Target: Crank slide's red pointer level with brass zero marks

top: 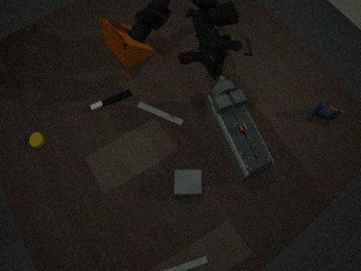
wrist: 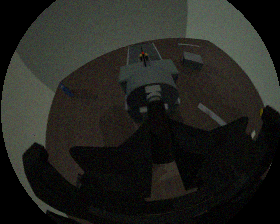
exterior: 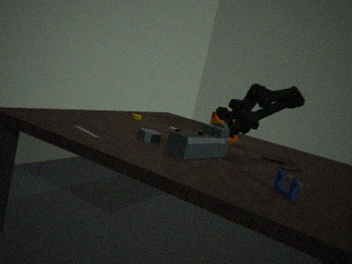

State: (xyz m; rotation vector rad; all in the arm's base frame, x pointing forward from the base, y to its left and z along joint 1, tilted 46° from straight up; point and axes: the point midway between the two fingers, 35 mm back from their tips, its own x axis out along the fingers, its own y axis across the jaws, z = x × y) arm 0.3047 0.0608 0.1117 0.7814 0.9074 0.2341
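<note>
The grey machine [top: 256,154] [exterior: 206,148] has a long slotted top. The red pointer [top: 245,132] [wrist: 143,53] sits in the slot close beside the small yellow brass marks [top: 242,126] [wrist: 146,55]; whether it is exactly level is too small and dark to tell. The round crank disc [wrist: 137,96] is on the machine's end facing the arm, with a pale crank arm across it. My gripper [top: 217,76] [exterior: 230,132] [wrist: 155,121] is at that end, shut on the dark crank handle, which runs between the fingers in the wrist view. The handle is hidden in the exterior view.
A grey block [top: 187,182] [exterior: 149,135] [wrist: 192,60] stands beside the machine. A pale strip [top: 160,113] [wrist: 212,114], a black-and-white stick [top: 115,97], an orange wedge [top: 127,50] and a yellow disc [top: 36,140] [exterior: 137,117] lie to one side, a blue bracket [top: 326,111] [exterior: 286,187] to the other.
</note>
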